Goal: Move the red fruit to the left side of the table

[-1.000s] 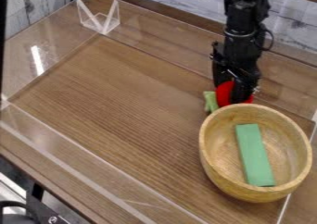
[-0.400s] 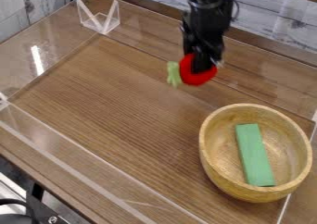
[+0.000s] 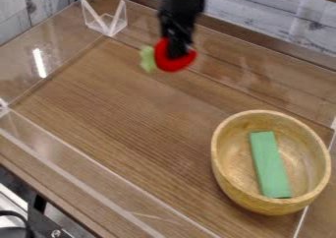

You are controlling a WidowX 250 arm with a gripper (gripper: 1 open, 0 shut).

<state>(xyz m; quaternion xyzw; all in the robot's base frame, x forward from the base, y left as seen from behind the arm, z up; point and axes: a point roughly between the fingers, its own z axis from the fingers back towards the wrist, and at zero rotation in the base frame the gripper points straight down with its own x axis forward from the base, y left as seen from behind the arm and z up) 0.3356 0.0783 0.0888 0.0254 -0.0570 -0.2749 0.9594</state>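
Hanging above the far middle of the table (image 3: 118,114), the claw (image 3: 175,53) points straight down with its black fingers pinched tight around the red fruit (image 3: 174,56). The fruit is clear of the wood, gripped from above, and its pale green leafy end (image 3: 148,59) sticks out to the claw's left. The dark arm above the claw rises out of the top of the view.

Below and around the claw lies brown wood-grain tabletop, its grain running diagonally from the far left toward the near right. Low clear acrylic walls (image 3: 53,45) border it; the left wall and the near wall catch pale reflections. Far to the left of the claw, at the back corner, two clear acrylic pieces (image 3: 104,18) stand in a small V shape.

Well to the right of the claw and nearer the camera, a round wooden bowl (image 3: 231,178) sits on the table by the right wall. A flat green bar (image 3: 269,163) lies inside it. Behind the claw, past the far wall, a pale surface shows, too blurred to read.
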